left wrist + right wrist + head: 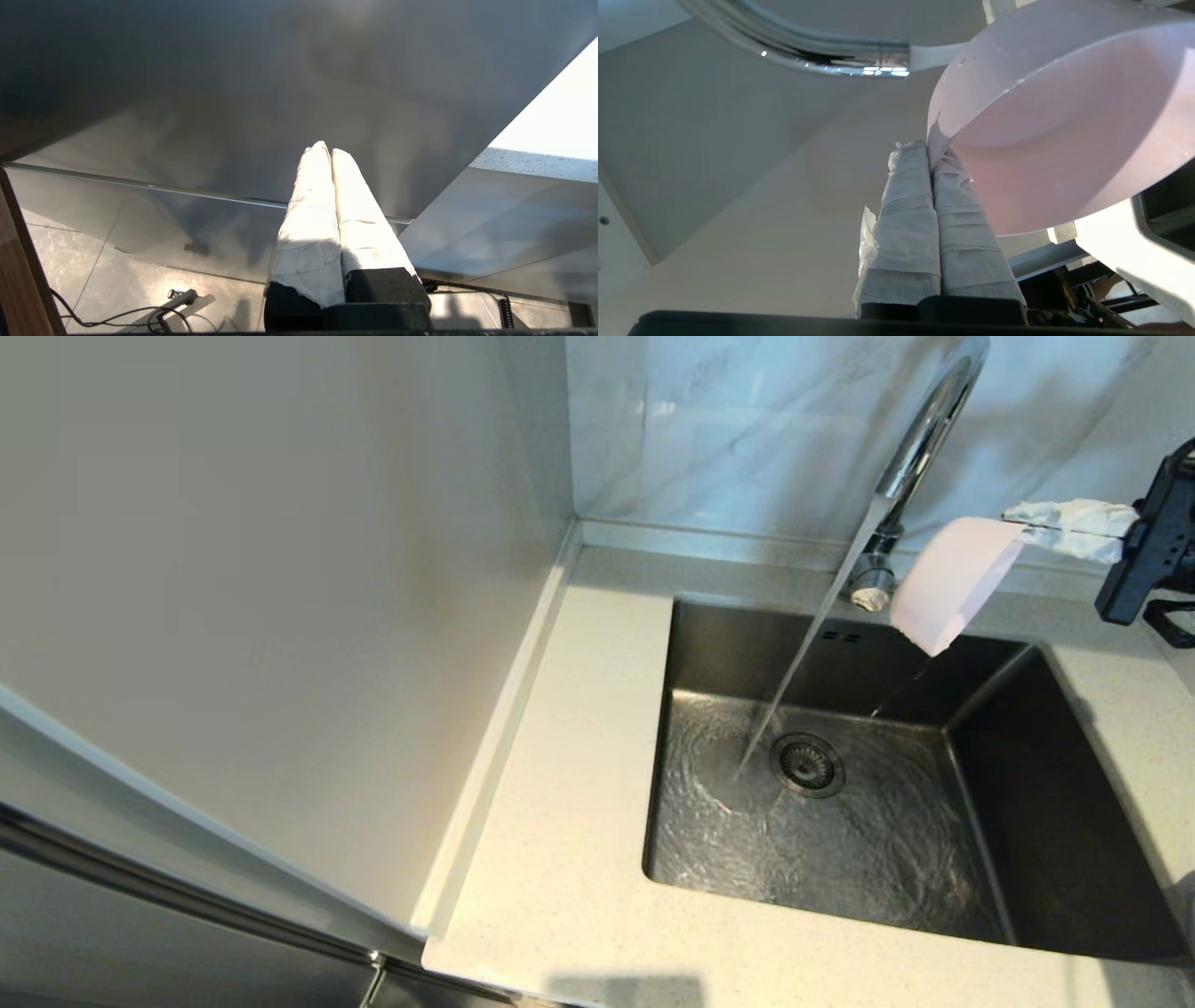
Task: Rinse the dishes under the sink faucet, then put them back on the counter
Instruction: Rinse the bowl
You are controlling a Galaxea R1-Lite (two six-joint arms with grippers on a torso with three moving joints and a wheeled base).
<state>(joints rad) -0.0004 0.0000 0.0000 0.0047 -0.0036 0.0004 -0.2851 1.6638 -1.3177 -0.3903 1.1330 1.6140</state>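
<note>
My right gripper point(1027, 527) is shut on the rim of the pale pink bowl point(948, 583), holding it tipped on its side above the back right of the sink point(1064, 803). A thin trickle falls from the bowl's low edge into the basin. In the right wrist view the bowl point(1064, 121) fills the area beyond my right gripper point(930, 151). The chrome faucet point(920, 439) runs, and its stream lands just left of the drain strainer point(808, 763). The bowl hangs to the right of the stream. The lilac plate is out of view. My left gripper point(325, 150) is shut and empty, parked in front of the tall cabinet panel.
The speckled counter point(569, 784) surrounds the sink, with a raised back edge and marble-veined wall tiles point(747, 420) behind. A tall pale cabinet panel point(233, 569) stands at the left. Water swirls across the sink floor.
</note>
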